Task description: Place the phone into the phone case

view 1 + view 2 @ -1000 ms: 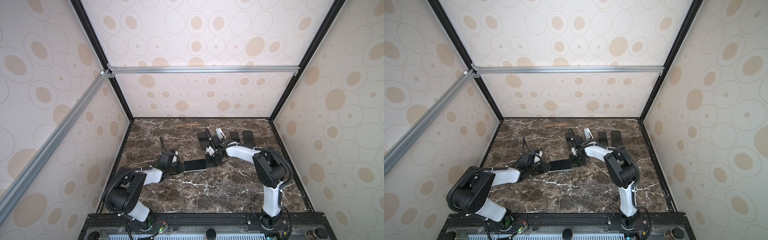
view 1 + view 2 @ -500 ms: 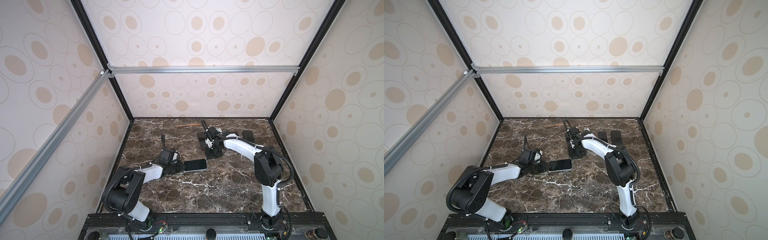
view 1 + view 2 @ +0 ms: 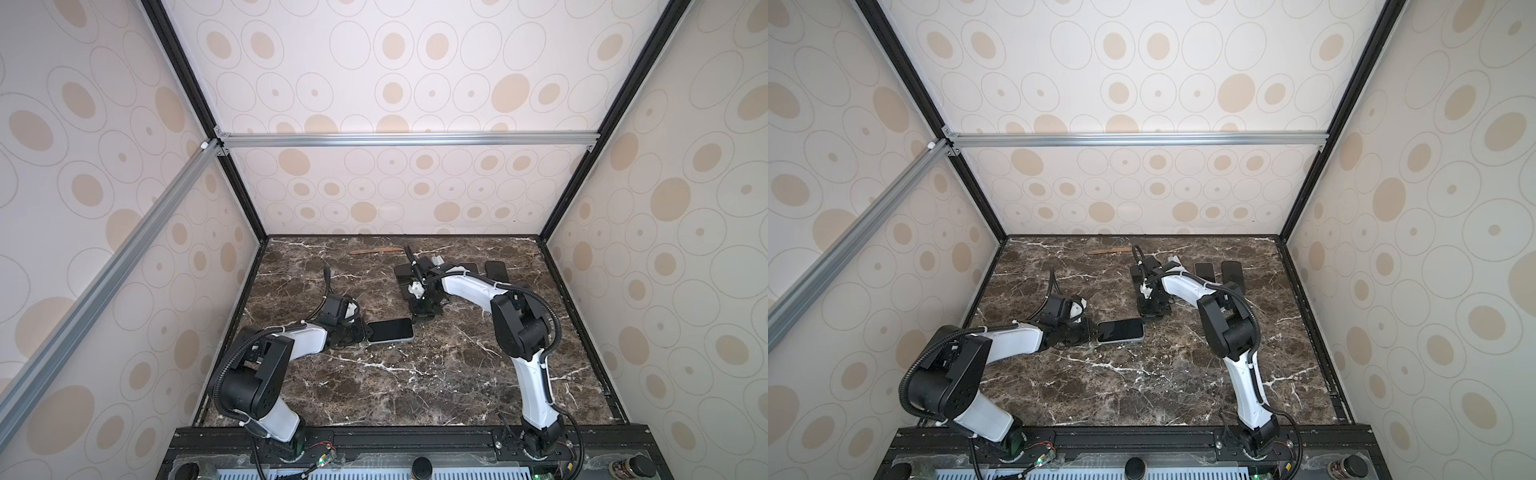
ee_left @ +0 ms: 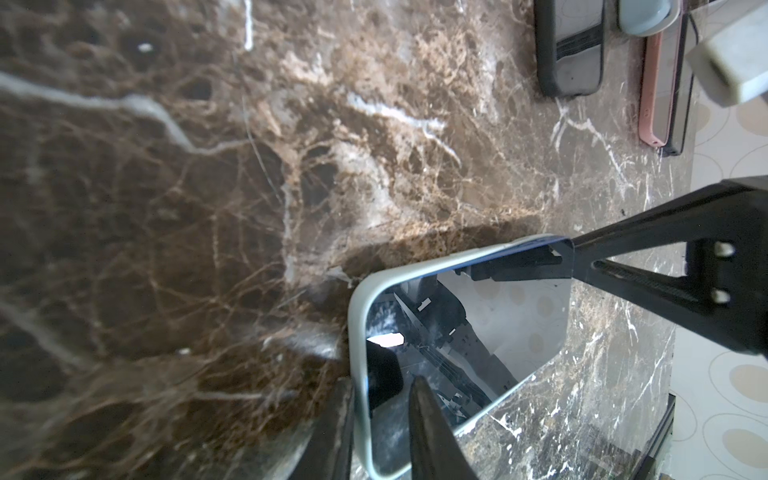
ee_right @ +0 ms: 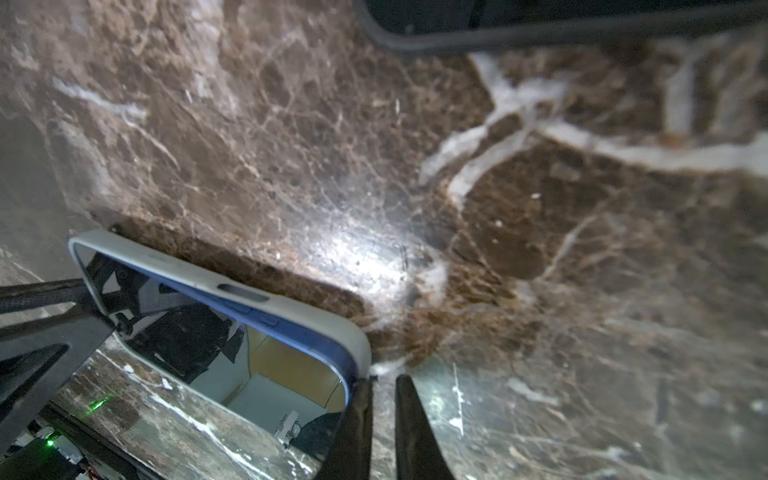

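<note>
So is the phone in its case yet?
Nearly. The phone lies screen-up inside the pale case. The left gripper pinches one end; the right gripper sits at the far corner. A blue edge shows above the case wall, so it probably needs pressing down.

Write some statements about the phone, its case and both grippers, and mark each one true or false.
1. The phone lies screen up on the table. True.
2. The right gripper holds it up off the marble. False: its nearly shut fingertips sit beside a corner of the pale phone case, which rests on the table.
3. The left gripper straddles the case's rim. True.
4. Nothing else lies on the table. False: dark cases lie at the back.
</note>
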You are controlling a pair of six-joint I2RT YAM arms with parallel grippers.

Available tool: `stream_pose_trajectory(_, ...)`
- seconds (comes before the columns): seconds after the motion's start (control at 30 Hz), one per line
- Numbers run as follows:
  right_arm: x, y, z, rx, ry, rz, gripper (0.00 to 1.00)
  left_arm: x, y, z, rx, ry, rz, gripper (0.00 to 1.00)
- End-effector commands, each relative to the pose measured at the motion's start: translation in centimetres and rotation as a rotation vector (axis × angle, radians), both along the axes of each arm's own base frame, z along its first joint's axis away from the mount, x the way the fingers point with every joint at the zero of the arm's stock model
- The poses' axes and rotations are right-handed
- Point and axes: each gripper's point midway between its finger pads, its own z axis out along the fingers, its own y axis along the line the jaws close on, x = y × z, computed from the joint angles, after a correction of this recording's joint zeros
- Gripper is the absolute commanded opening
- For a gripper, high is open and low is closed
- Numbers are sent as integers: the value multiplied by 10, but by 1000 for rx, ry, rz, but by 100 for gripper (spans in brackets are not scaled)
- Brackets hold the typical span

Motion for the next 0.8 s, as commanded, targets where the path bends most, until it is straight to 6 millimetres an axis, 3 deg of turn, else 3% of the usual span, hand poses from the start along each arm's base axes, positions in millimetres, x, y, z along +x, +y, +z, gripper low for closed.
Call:
stream_pose_trajectory(0.0, -3, 7, 14, 37, -11, 25, 15, -14, 12, -25, 59, 97, 32, 24)
stream_pose_trajectory(0.13, -1, 11, 28, 66, -31, 33, 15, -13, 15, -27, 73, 96, 38, 24)
stream_pose_trajectory(0.3, -1, 10, 21, 52, -21, 45, 15, -13, 18, -32, 99, 99, 43, 24)
stream_pose_trajectory(0.77, -2, 4, 38, 47, -70, 35, 17, -15, 20, -37, 107, 115, 43, 23)
